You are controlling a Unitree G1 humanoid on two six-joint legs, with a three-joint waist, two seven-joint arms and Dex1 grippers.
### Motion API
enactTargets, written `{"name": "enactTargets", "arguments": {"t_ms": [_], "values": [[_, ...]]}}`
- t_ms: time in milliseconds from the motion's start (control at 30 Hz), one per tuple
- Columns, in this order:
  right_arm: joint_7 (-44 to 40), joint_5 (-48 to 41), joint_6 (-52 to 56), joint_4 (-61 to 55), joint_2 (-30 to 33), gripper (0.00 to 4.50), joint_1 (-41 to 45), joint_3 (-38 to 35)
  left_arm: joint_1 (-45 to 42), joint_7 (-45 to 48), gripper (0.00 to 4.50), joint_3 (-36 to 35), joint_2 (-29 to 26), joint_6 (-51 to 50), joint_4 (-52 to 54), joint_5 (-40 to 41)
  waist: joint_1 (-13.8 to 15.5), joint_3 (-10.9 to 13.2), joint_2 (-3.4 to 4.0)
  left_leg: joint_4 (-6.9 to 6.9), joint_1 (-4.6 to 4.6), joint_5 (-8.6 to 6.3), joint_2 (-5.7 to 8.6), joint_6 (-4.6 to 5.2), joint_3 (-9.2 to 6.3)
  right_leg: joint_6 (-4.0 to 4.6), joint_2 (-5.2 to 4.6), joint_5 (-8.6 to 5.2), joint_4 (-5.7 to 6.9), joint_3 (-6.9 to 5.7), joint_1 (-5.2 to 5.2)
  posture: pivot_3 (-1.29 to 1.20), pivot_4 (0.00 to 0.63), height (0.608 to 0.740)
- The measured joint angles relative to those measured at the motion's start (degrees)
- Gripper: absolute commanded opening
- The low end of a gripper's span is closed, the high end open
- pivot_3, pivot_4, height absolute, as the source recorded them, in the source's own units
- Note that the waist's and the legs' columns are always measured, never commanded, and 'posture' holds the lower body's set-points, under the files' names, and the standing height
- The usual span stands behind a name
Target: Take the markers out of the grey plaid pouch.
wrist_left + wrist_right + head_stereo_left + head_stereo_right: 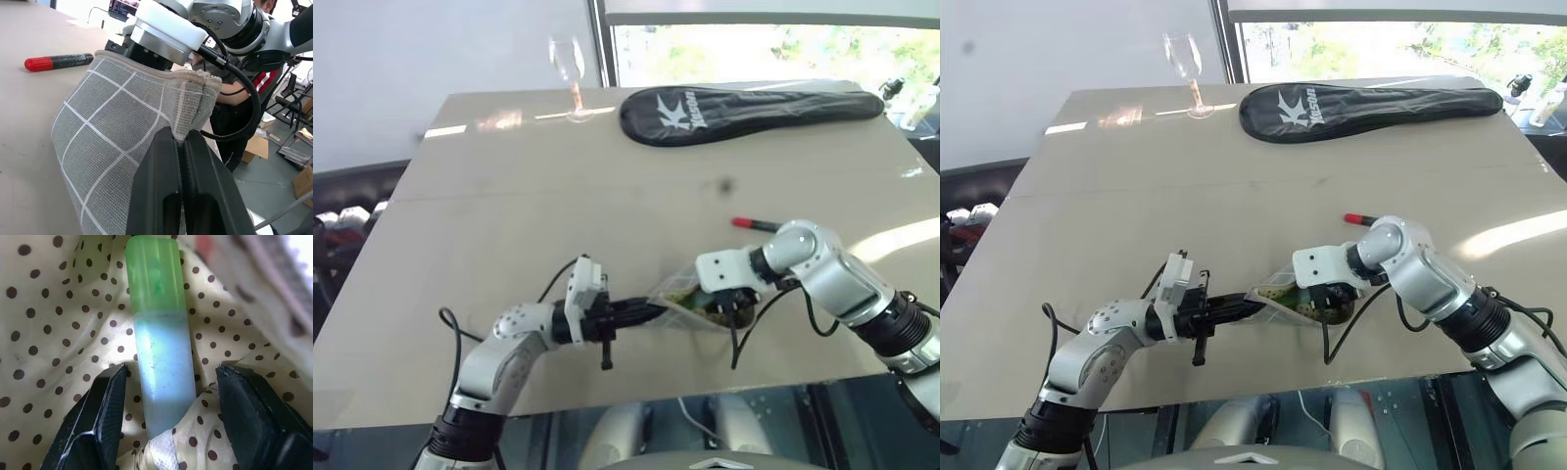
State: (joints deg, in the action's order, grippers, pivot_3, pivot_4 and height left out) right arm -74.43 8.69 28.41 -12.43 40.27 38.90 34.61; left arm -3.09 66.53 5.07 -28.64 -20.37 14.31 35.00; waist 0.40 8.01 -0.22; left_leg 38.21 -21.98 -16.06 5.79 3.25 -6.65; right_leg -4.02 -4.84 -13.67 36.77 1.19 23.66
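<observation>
Left hand point(181, 147) is clenched on the grey plaid pouch point(112, 147) edge; right hand point(168, 396), released, straddles the green marker point(159, 333) inside.

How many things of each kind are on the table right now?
Markers: 2, red marker on the table, green marker inside the pouch
Pouch: 1
Racket cover: 1
Wine glass: 1
Total: 5
</observation>
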Motion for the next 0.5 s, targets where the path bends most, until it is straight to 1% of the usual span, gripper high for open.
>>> {"name": "enactTargets", "arguments": {"t_ms": [33,100,167,200,500], "values": [[0.0,0.1,-0.1,0.0,-0.1,2.74,0.0,0.0,0.0,0.0,0.00,0.0,0.0,0.0,0.0,0.0,0.0,0.0,0.00,0.00,0.00,0.00,0.00,0.00,0.00,0.00,0.00,0.00,0.00,0.00,0.00,0.00,0.150,0.740],[0.1,0.3,-0.6,0.1,-0.5,2.06,-0.2,0.0,-0.1,0.1,0.00,0.0,-0.1,0.0,0.0,0.0,-0.2,0.0,0.00,0.00,0.00,0.00,0.00,0.00,0.00,0.00,0.01,0.00,0.00,0.00,0.00,0.00,0.150,0.740],[0.4,0.4,-1.5,0.2,-1.2,1.16,-0.4,0.0,-0.5,0.2,0.00,0.0,-0.2,0.0,-0.2,-0.1,-0.3,0.0,0.00,0.00,0.00,0.00,0.00,0.00,0.00,0.00,0.01,0.00,0.01,0.00,0.00,0.00,0.150,0.740],[0.6,0.4,-2.1,0.1,-1.3,0.99,-0.5,0.0,-0.8,0.2,0.00,0.0,-0.3,0.0,-0.4,-0.1,-0.4,0.0,0.00,0.00,0.00,0.00,0.00,0.00,0.00,0.00,0.01,0.00,0.01,0.00,0.00,0.00,0.150,0.740],[1.3,1.7,-5.0,-0.1,-2.2,0.99,-1.5,-0.3,-1.2,0.5,0.00,-0.1,-0.5,0.0,-1.2,-0.1,-1.1,0.0,0.00,-0.01,0.02,0.00,-0.01,0.00,0.00,0.00,0.03,0.00,0.01,0.00,0.00,0.00,0.150,0.740]]}}
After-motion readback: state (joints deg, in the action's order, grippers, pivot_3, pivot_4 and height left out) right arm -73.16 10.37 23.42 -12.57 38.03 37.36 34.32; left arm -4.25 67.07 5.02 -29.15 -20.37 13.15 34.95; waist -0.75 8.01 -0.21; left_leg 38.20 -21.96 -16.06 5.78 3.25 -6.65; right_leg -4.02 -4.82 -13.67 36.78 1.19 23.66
